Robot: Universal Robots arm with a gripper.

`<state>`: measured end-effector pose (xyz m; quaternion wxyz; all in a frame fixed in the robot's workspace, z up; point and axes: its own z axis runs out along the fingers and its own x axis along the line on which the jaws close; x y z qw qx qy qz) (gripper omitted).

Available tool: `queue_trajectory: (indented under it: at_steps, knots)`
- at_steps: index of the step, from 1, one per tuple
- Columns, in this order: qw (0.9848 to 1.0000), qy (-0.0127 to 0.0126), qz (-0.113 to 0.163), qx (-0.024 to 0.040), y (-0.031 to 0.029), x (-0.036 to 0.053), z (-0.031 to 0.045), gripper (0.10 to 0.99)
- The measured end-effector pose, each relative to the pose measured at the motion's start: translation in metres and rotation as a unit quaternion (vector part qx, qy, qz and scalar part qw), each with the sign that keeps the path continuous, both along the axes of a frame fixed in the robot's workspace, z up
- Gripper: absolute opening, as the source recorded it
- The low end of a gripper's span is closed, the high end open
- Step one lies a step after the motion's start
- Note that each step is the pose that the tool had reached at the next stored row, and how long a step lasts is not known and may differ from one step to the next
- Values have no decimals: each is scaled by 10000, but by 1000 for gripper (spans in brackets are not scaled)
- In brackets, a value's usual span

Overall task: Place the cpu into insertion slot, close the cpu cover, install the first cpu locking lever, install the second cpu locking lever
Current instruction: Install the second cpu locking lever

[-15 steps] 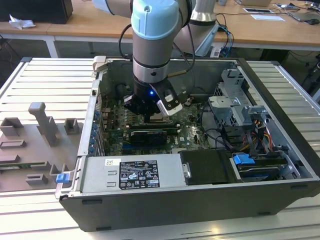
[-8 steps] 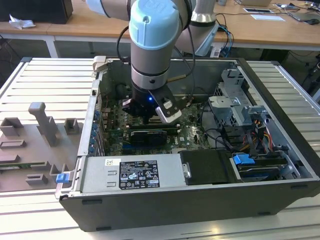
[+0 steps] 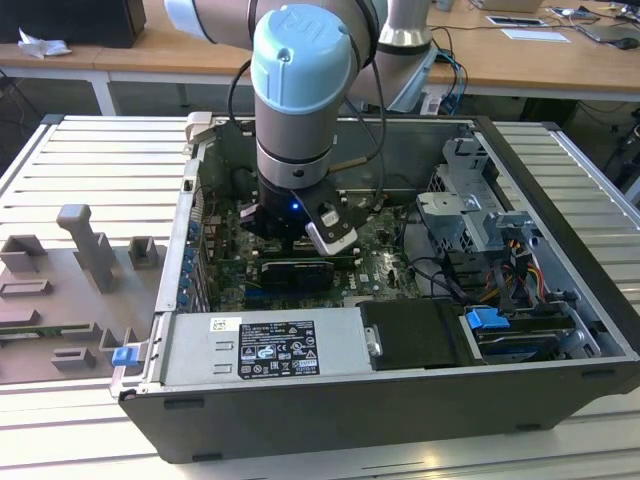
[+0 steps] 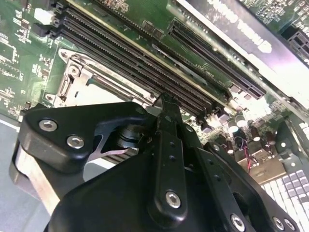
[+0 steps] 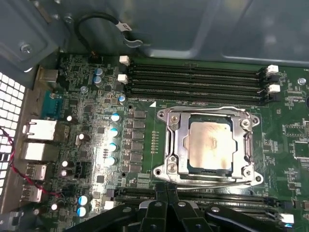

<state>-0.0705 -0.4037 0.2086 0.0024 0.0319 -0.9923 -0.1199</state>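
Your cpu [image 5: 209,145] already sits in the insertion slot [image 5: 189,170] at the middle of the green motherboard [image 5: 140,77], its pale, slightly mottled metal top showing through the open centre of the cpu cover [image 5: 170,140], which lies flat over it as a silvery frame. The end effector [image 5: 166,193] hovers just beside the socket's edge, with its black fingers drawn together and nothing between them. The risk, as I judge it, lies in pressing there: a push that lands off a lever could slide onto the cover or the long memory slots [image 5: 195,79] nearby, or strain the chip underneath. I cannot tell whether either locking lever is latched.
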Motion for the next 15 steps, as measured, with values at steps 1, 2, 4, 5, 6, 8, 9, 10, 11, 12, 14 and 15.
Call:
queue_trajectory:
  at_steps: [1,2,4,5,6,8,9,10,11,12,14,15]
  knots:
    - [10000,0,1,19,0,0,-8,110]
    - [10000,0,1,41,1,-1,-17,110]
    - [9999,0,0,102,1,-7,-38,110]
    - [9999,0,0,124,1,-9,-45,110]
    - [9999,0,0,147,1,-11,-53,110]
    - [9998,0,0,182,1,-13,-73,110]
    - [9998,-1,1,210,1,-14,-92,110]
    - [9997,0,1,228,1,-16,-103,110]
    - [9997,0,1,245,0,-18,-108,110]
    - [9996,0,2,273,0,-22,-114,110]
    - [9995,0,0,327,2,-30,-124,110]
    - [9994,0,-1,345,3,-35,-127,110]
